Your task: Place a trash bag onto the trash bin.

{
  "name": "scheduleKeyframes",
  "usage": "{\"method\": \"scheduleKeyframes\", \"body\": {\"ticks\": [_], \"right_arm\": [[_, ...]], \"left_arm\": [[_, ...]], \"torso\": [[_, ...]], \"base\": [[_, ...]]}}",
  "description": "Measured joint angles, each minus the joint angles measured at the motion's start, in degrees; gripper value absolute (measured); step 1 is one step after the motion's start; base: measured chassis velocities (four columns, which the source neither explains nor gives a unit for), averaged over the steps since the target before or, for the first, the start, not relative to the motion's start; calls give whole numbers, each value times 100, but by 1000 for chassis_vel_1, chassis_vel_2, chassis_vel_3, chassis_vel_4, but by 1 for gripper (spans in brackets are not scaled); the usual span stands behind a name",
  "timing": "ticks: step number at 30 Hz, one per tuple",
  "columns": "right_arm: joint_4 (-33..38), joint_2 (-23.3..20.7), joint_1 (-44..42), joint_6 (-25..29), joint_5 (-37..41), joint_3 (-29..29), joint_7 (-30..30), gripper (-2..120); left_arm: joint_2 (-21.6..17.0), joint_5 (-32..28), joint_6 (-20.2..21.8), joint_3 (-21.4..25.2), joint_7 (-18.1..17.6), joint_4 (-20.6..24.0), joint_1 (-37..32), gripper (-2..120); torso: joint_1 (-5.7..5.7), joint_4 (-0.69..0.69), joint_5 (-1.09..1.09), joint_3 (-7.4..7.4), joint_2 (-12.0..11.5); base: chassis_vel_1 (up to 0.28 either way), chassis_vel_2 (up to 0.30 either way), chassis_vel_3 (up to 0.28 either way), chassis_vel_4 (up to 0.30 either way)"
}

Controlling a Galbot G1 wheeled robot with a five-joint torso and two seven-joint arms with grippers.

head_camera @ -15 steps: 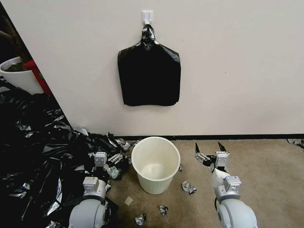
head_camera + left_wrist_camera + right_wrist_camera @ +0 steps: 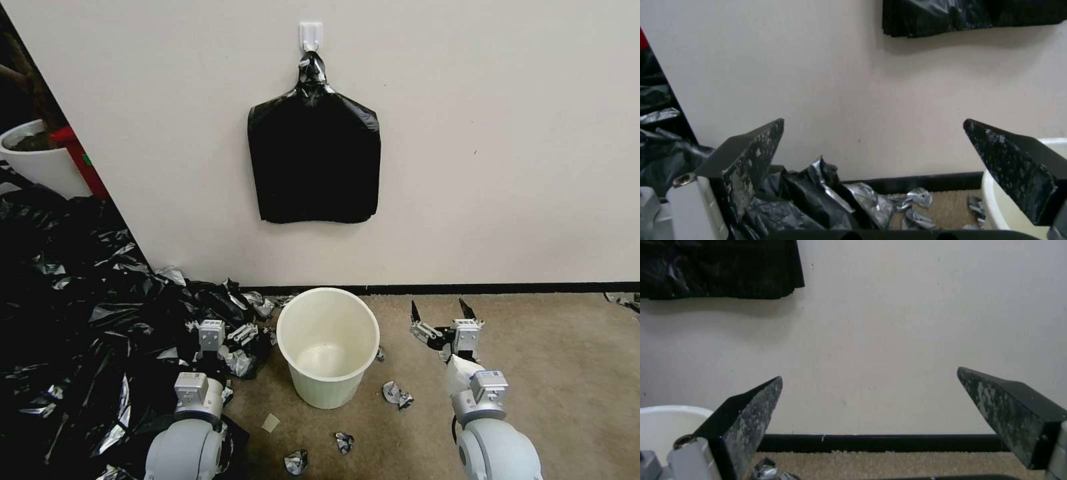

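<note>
One cream-white trash bin (image 2: pixel 327 347) stands upright and unlined on the carpet (image 2: pixel 553 373), close to the wall's black baseboard (image 2: pixel 500 289). The left gripper (image 2: pixel 227 328) sits low at the bin's 9 o'clock, just beside its rim, over the edge of a large heap of black plastic (image 2: pixel 73 313); in the left wrist view its two dark fingers (image 2: pixel 751 156) stand wide apart with nothing between them, the bin's rim (image 2: pixel 996 196) next to one finger. The right gripper (image 2: pixel 440 312) sits at the bin's 3 o'clock, a little apart from it above bare carpet; its fingers (image 2: pixel 746 413) are likewise spread wide and hold nothing.

One flat black bag bundle (image 2: pixel 313 163) with a knotted top hangs from one white wall hook (image 2: pixel 311 35) at the bin's 12 o'clock, well above both grippers. No single loose trash bag can be told apart from the heap. About four small crumpled scraps (image 2: pixel 397 393) lie on the carpet between the bin's 3 and 7 o'clock. One white planter pot (image 2: pixel 37 163) stands at 10 o'clock, behind the heap.
</note>
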State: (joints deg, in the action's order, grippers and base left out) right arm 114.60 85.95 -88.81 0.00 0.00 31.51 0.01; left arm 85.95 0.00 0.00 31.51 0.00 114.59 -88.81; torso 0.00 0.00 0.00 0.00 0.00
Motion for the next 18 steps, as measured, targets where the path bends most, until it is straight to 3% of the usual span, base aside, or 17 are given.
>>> {"method": "scheduleKeyframes", "body": {"ticks": [14, 16, 18], "right_arm": [[83, -91, 4, 0, 73, -80, 127, 100], [556, -563, 66, 26, 438, -473, 741, 100], [773, -778, 90, 37, 607, -662, 1030, 100]], "left_arm": [[39, -25, -7, 11, -21, 115, -99, 100], [252, -166, -104, 61, -132, 677, -598, 100], [350, -231, -153, 86, -187, 942, -836, 100]], "torso": [[0, -3, 1, 0, 0], [0, 1, -1, 0, 0], [0, 1, 0, 0, 0]], "base": [[0, 0, 0, 0], [0, 0, 0, 0], [0, 0, 0, 0]]}}
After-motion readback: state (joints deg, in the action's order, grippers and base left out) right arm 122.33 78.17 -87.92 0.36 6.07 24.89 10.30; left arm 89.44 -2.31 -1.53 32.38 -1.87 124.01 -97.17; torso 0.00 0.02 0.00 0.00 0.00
